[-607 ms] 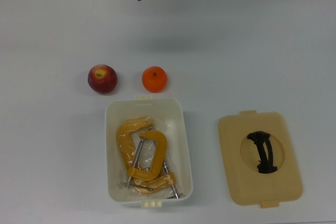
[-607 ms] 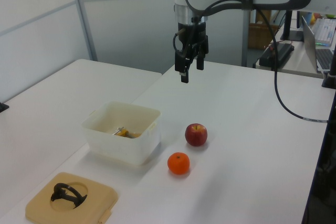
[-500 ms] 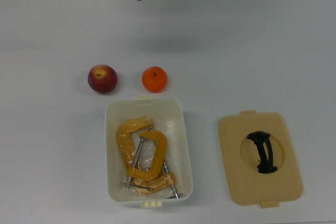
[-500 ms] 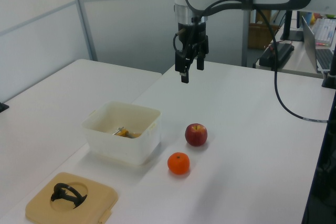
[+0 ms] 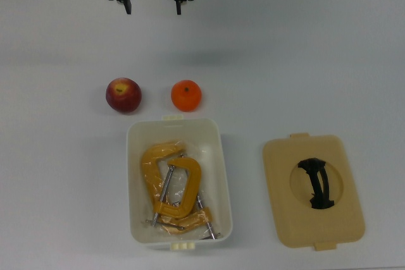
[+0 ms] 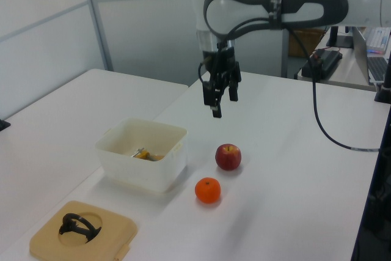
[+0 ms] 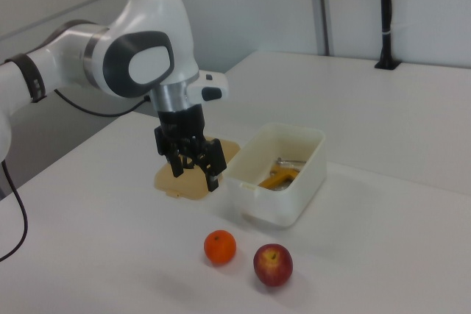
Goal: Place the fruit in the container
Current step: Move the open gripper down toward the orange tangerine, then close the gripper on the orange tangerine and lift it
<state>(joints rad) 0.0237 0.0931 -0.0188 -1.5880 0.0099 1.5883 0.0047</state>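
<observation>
On the white table (image 5: 316, 61), the orange (image 5: 186, 95) and the red apple (image 5: 123, 95) are parked side by side, just beside one short end of the white tub (image 5: 223, 175). Neither fruit is touched by anything. Yellow C-clamps (image 5: 171, 181) are piled inside the tub, and the tan lid (image 5: 285, 219) is laid flat nearby. Up in the air, the hand (image 6: 216, 101) is held empty with fingers spread, well apart from both fruits.
</observation>
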